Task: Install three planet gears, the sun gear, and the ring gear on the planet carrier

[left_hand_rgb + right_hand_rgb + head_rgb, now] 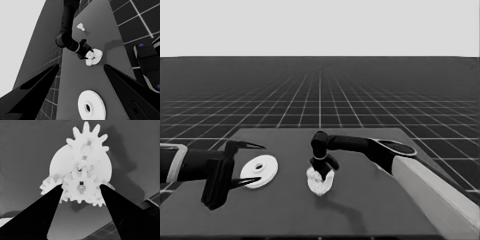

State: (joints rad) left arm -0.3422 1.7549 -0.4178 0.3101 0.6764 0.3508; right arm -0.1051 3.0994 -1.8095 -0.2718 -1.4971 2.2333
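A gear (81, 185) is sitting between the right gripper (81, 188)'s fingers, which are pinching it directly over the smaller round part (60, 161) with its other gears. Lowering it straight, teeth meshed, looks wisest. The left gripper (249, 165) is waiting spread above the larger round part (259, 172).

text: none readable | labels: none | brands: none | numbers: none | signs: none | checked: head view, left wrist view, right wrist view | surfaces: white parts, arms and table (285, 210) carry no legible marking
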